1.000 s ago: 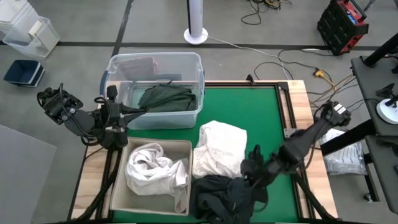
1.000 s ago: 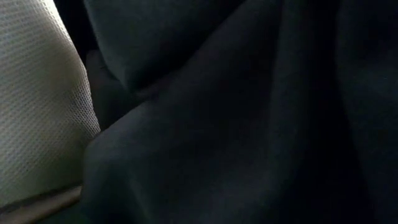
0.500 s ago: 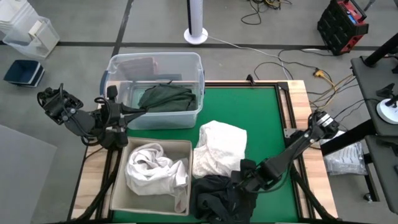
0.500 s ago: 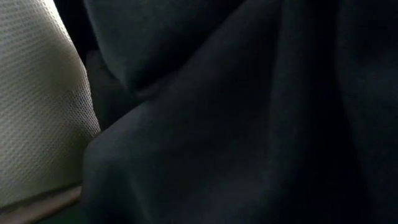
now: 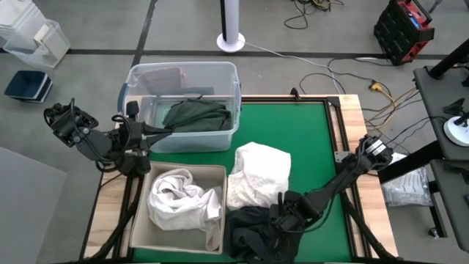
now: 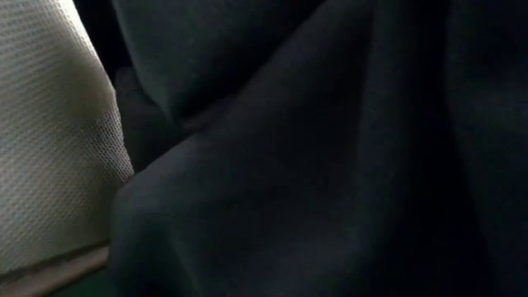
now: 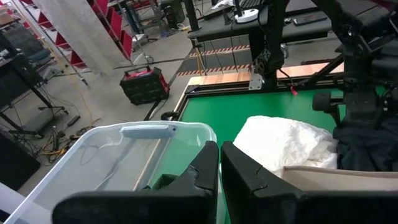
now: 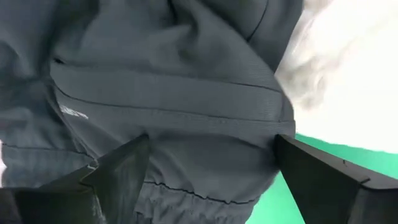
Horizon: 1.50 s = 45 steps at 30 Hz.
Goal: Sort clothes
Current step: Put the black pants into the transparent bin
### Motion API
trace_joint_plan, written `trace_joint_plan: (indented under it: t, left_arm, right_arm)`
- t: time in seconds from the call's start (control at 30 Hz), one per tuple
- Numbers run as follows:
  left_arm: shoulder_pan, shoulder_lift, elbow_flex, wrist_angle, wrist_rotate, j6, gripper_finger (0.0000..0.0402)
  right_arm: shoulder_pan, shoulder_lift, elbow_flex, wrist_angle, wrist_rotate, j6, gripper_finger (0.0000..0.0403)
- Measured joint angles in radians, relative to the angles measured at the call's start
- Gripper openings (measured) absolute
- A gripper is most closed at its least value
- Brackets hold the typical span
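Green table (image 5: 293, 132), grey floor, cables; right fingers (image 8: 118, 180) wide over black garment (image 5: 253, 227); left fingers (image 7: 205, 171) shut.

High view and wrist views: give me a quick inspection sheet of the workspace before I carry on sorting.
Surface: green mat, wooden edges.
Job's things: black garment at the near edge; white garment beside it; white clothes in beige bin; dark green garment in clear tub.
Clutter: nothing seen.
Grippers: right gripper open over the black garment; left gripper shut, beside the tub.
Cables: on floor.
Surroundings: red toolbox, fan base.
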Motion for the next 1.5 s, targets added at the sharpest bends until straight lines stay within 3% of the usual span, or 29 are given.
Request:
trace_joint_plan:
  t: [0.33, 0.9, 1.5]
  left_arm:
    - [0.0, 0.0, 0.0, 0.0, 0.0, 0.0, 0.0]
    - [0.0, 0.009, -0.001, -0.017, 0.001, 0.0, 0.0]
    - [0.0, 0.012, -0.001, -0.029, 0.001, 0.0, 0.0]
  right_arm:
    - [0.001, 0.055, -0.012, 0.031, -0.041, 0.002, 0.0323]
    - [0.003, 0.171, -0.009, 0.103, -0.059, -0.033, 0.026]
    - [0.003, 0.195, -0.011, 0.12, -0.047, -0.042, 0.0078]
